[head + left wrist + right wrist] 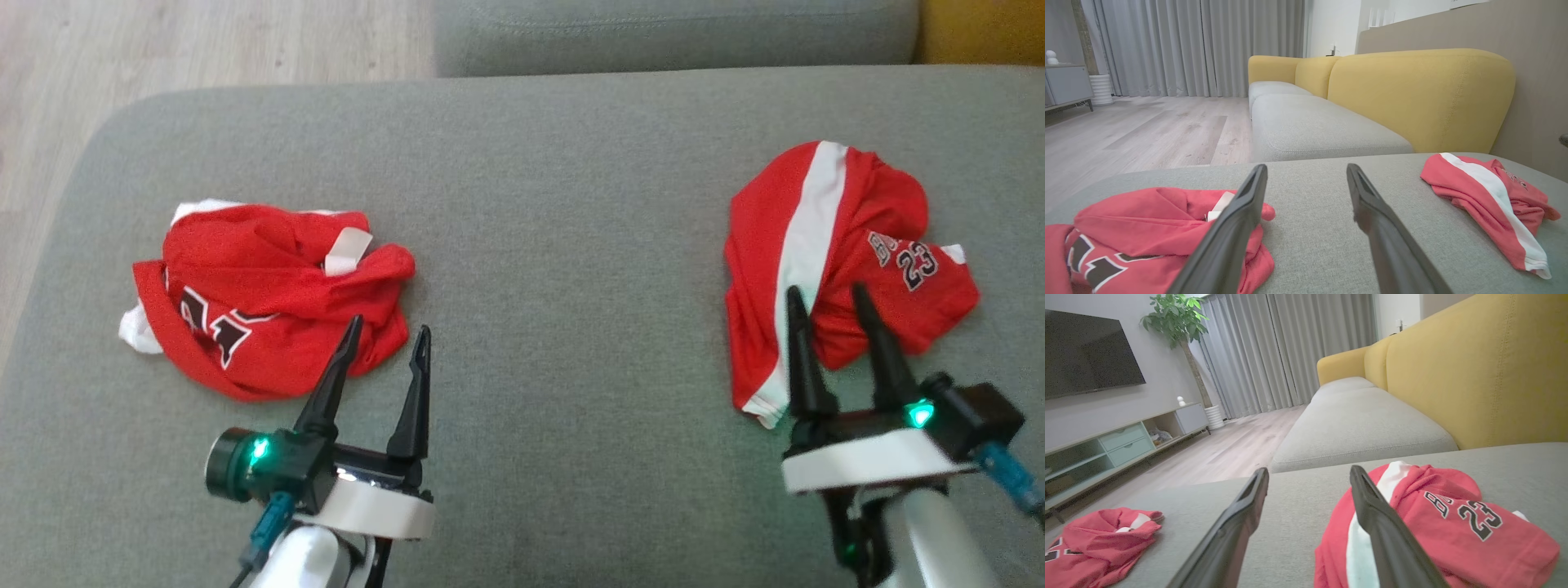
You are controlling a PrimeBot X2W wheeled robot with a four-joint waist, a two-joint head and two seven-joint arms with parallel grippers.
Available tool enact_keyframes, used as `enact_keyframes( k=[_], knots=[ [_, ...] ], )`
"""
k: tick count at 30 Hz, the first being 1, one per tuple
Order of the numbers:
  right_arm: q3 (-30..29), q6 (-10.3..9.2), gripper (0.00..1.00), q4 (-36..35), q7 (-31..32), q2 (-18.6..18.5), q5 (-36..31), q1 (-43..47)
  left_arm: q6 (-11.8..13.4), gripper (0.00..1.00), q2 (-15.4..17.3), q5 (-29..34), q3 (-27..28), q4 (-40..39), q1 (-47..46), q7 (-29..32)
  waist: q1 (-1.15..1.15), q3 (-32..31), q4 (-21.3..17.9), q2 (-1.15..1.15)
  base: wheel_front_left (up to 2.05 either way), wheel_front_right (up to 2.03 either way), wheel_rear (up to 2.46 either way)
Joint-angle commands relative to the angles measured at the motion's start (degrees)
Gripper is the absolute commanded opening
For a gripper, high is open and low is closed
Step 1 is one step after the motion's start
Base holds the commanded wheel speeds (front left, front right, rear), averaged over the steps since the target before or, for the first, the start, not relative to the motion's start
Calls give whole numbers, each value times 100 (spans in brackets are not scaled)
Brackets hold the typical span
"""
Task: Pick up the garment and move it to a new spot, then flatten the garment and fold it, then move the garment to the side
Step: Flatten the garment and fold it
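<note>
Two crumpled red garments lie on the grey sofa seat (555, 245). The left garment (269, 298) is a red jersey with black-and-white lettering and a white tag. The right garment (833, 261) is red with a white stripe and the number 23. My left gripper (388, 335) stands open just right of the left garment's near edge, fingers empty; the left wrist view shows that garment (1139, 228) beside the left finger. My right gripper (824, 292) hangs open over the near edge of the right garment (1453, 522), holding nothing.
The grey seat's left edge (73, 204) drops to a wooden floor (204, 41). A second grey cushion (669, 33) and a yellow backrest (1412, 94) lie beyond. A TV unit (1118, 441) stands across the room. Bare seat fabric stretches between the two garments.
</note>
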Motion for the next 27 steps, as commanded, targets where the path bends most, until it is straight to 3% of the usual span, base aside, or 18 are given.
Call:
enact_keyframes(
  k=[1, 6, 15, 24, 25, 26, 27],
  knots=[
    [-60, -4, 100, 14, -36, -30, -103, -401, -70, 100, -14, 84, 260, -193, -257, -29, 1, 90, 75, 0, 0, 0, 0],
    [-613, -4, 100, 876, 58, -30, -439, -1163, -195, 100, -123, 193, 319, -140, -271, -29, 1, 276, 174, 0, 0, 0, 0],
    [-2810, -4, 100, 3537, 1288, -30, -1734, -3679, -569, 100, -429, 392, 381, 45, -527, -29, 1, 741, 634, 0, 0, 0, 0],
    [-4715, -4, 100, 4568, 1640, -30, -3393, -4662, -740, 100, -590, 476, 492, 99, -642, -29, 1, 963, 951, 0, 0, 0, 0],
    [-4840, -4, 64, 4673, 1613, -30, -3471, -4735, -750, 100, -599, 486, 506, 105, -649, -29, 1, 970, 968, 0, 0, 0, 0],
    [-4911, -4, 0, 4745, 1526, -30, -3576, -4800, -760, 100, -607, 494, 520, 112, -655, -29, 1, 974, 982, 0, 0, 0, 0],
    [-4931, -4, 0, 4814, 1378, -30, -3663, -4870, -769, 100, -614, 501, 534, 119, -661, -29, 1, 972, 994, 0, 0, 0, 0]
  ],
)
